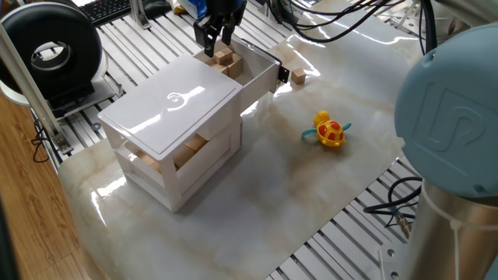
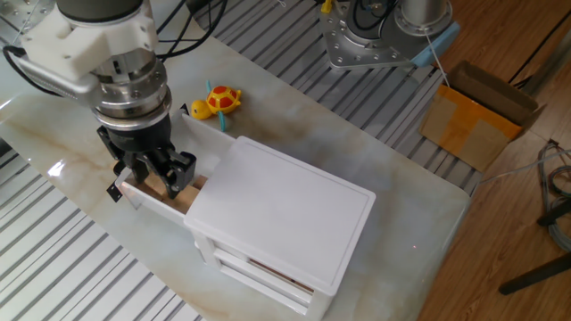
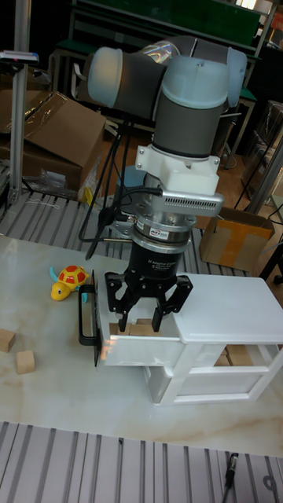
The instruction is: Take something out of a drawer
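Arm reaches straight down, wrist vertical, the hand [image 3: 143,318] pointing at the bench, its fingers [image 2: 175,175] spread apart, nothing visibly clamped between them.

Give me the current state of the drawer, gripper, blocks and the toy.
drawer: pulled open, wooden blocks inside.
gripper: just over the open drawer, fingers above the blocks; grip not confirmable.
wooden blocks: resting in the drawer.
toy turtle: on the table, untouched.
loose block: on the table beside the drawer.

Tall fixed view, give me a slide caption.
UR5 gripper hovers over the open top drawer above wooden blocks; toy turtle sits nearby.
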You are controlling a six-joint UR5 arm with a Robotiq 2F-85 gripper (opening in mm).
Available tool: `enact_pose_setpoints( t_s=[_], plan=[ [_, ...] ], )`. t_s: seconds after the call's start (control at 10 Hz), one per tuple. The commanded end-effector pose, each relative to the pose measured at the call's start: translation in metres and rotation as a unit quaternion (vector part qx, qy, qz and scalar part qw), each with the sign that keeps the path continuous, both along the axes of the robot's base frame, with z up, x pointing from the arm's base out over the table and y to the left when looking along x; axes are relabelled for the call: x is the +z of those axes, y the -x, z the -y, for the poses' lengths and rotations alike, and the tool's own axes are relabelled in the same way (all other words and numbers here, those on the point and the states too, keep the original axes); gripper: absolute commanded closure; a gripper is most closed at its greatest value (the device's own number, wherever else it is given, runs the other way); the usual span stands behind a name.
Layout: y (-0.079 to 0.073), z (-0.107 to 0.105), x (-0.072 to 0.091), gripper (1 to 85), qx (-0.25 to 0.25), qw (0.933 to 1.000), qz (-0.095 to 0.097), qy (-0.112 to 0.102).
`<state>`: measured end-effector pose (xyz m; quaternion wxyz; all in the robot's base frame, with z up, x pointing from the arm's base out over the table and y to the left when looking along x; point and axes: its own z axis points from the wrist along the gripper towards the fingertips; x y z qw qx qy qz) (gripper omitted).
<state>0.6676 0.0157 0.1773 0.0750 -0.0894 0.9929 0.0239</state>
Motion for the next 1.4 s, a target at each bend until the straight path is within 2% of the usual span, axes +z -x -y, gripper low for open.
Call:
enact_pose_setpoints(
  t_s=[0.0,0.7,1.0,1.3],
  plan=[
    [0.002,-0.001,-0.007,31.0,0.006,0.9999,0.000,-0.008],
    [0.006,0.001,-0.014,32.0,0.013,0.9999,-0.008,-0.003],
    [0.007,0.000,-0.012,41.0,0.015,0.9998,-0.011,-0.001],
    [0.011,-0.008,-0.006,41.0,0.013,0.9998,-0.017,-0.004]
  ],
)
